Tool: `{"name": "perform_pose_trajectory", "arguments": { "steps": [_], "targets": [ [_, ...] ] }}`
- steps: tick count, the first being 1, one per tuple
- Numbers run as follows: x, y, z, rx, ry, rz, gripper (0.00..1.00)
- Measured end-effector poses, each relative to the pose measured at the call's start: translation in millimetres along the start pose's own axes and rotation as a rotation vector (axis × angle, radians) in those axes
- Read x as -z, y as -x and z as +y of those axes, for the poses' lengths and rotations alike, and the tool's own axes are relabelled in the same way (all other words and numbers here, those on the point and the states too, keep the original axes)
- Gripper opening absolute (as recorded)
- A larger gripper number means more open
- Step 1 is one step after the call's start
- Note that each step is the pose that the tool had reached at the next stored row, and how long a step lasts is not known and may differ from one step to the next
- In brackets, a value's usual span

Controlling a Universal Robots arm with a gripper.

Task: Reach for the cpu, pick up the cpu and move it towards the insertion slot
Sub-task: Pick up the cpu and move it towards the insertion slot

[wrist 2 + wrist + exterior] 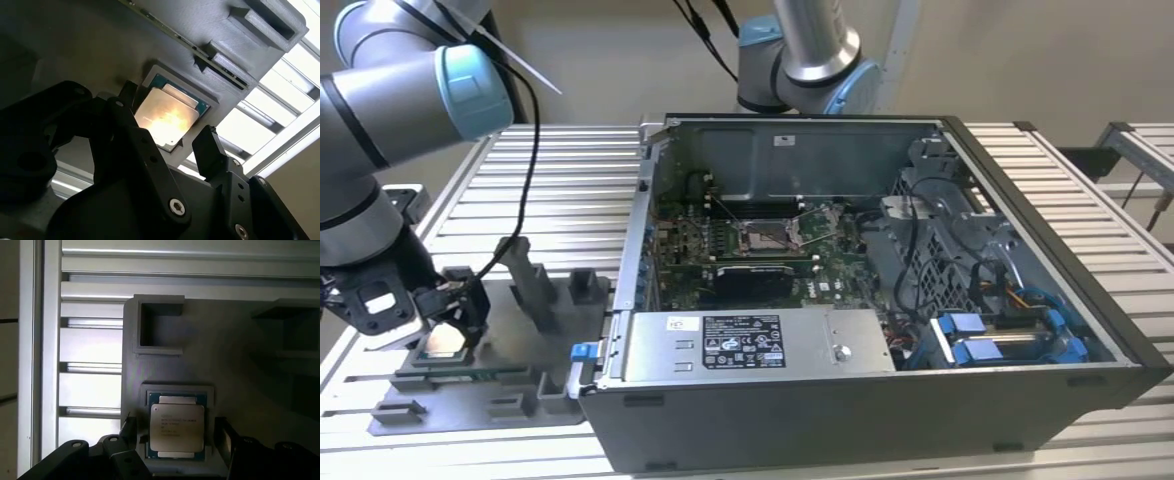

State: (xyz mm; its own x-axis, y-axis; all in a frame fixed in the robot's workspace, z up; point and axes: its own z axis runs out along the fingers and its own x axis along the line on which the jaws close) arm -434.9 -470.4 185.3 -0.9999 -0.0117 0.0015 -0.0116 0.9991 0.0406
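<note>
The cpu (177,427) lies flat in a square nest of the grey fixture plate (225,350), pale metal top with a green rim. My gripper (177,434) is open and hangs just above it, one dark finger on each side and a small gap to the chip's edges. In the second wrist view the cpu (167,117) glints between the two fingers (209,147) of the gripper (168,115). In the exterior view the gripper (440,328) is low at the left, over the cpu (443,343). The insertion slot (767,237) sits on the green board inside the open computer case.
The open computer case (881,400) fills the exterior view's right, with a power supply (754,343) along its near wall. Upright grey fixture blocks (534,285) stand between my gripper and the case. A second arm (801,50) stands behind the case. The table (560,190) is slatted metal.
</note>
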Motion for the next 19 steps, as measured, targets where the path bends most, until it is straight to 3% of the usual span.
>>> {"name": "perform_pose_trajectory", "arguments": {
  "steps": [14, 15, 19],
  "targets": [
    [-0.5, 0.0, 0.2, 0.000, 0.0000, 0.0000, 1.00],
    [-0.5, 0.0, 0.2, 0.000, 0.0000, 0.0000, 0.00],
    [-0.5, 0.0, 0.2, 0.001, 0.0000, 0.0000, 0.00]
  ]
}}
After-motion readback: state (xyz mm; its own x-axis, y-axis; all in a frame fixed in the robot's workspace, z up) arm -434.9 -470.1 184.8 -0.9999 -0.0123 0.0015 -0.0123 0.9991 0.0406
